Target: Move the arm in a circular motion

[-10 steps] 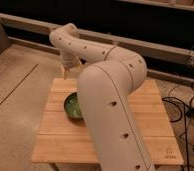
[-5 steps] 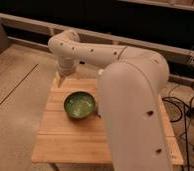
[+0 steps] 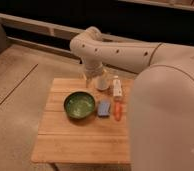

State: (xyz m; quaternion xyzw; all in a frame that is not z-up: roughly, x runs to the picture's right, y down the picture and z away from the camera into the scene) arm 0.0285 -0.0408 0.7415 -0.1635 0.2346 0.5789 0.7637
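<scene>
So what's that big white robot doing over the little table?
The arm is reaching out above a wooden table, with its gripper hanging over the far edge, holding nothing. Beneath it sit a green bowl, a blue sponge, something orange and a small white bottle, all untouched.

This looks like a robot test room in a lab or office building. A small wooden table (image 3: 80,135) stands alone on bare speckled floor (image 3: 15,105) before a dark wall with a pale rail (image 3: 35,24). The arm (image 3: 140,55) reaches over it, its gripper (image 3: 92,80) above the table's far edge.
</scene>
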